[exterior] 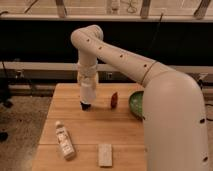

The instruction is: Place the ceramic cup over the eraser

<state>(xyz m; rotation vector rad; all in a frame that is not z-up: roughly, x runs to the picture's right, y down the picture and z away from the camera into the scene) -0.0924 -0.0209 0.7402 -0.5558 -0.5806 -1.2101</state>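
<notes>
My gripper (87,95) hangs over the far left of the desk (95,130), jaws clamped on the cup (88,93), which sits over the eraser (86,105).

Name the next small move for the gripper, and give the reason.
Probably a short move to the left, at about the same height: the gripper holds the small whitish-cream ceramic cup a little right of centre over the small black eraser, which shows below the rim on the wooden table.

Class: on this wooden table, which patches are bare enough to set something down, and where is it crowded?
Bare: the wooden table left of the hand, and between white labelled bottle and green bowl. Crowded: hand, cream ceramic cup, black eraser, small dark red object; whitish-grey slab occupies the front edge.
</notes>
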